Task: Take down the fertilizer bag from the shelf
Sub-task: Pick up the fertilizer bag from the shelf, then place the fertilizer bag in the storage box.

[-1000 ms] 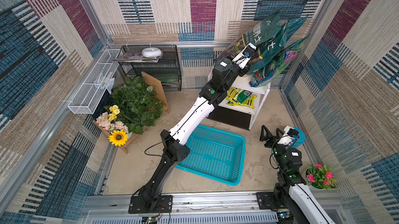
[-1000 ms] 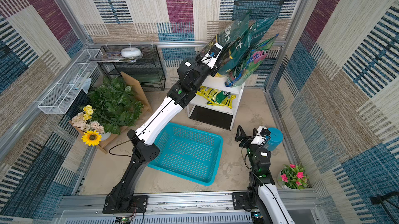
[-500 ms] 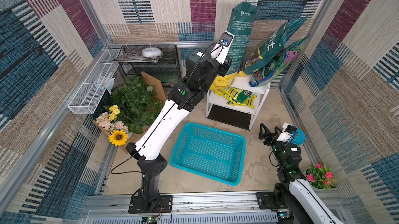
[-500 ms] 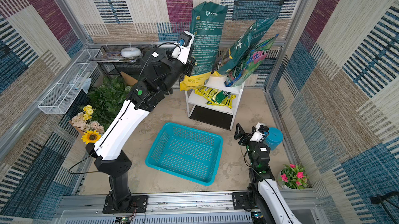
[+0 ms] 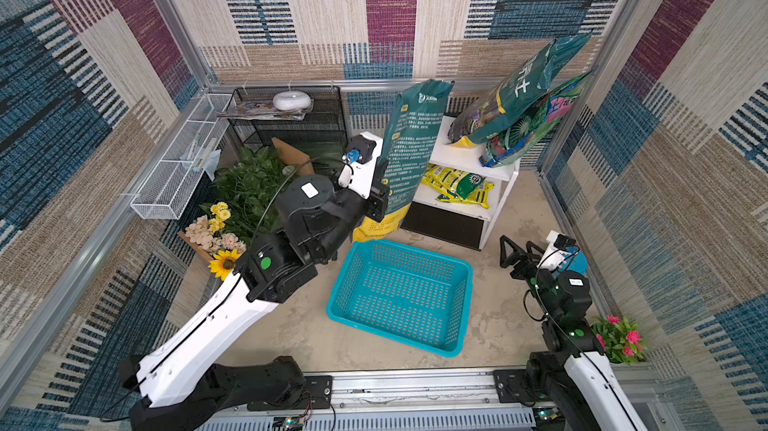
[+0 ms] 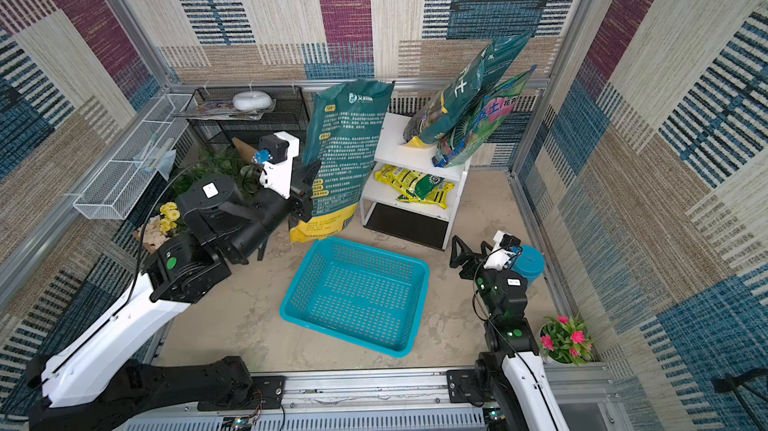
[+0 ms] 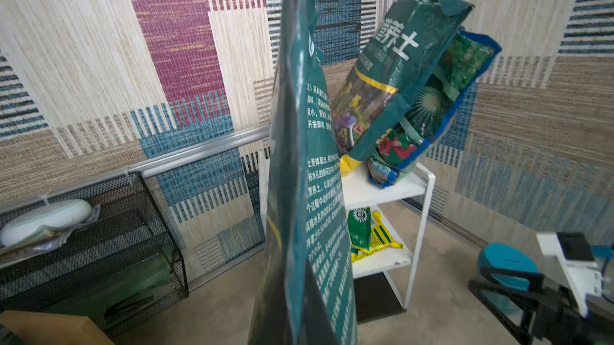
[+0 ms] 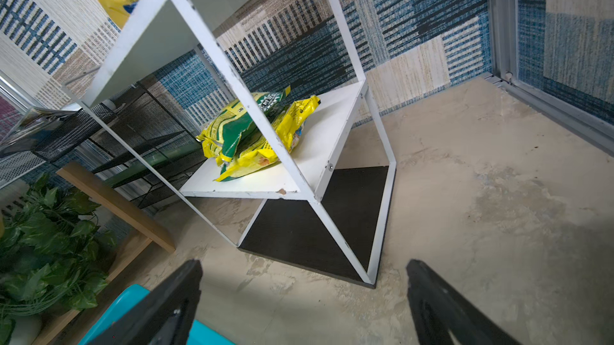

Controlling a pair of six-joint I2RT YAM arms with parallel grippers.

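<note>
In both top views the left gripper [image 5: 380,200] is clenching the lower side edge of the tall green fertilizer bag [image 5: 409,146]. The bag is being held upright at frame centre, just left of the white shelf [image 5: 457,157] and off its boards, with its yellow bottom near the far rim of the teal basket [image 5: 464,304]. The right gripper [image 5: 515,248] is idling at the lower right with jaws spread wide, well apart from the bag, while two other green bags [image 5: 515,96] are leaning on the shelf's top board.
</note>
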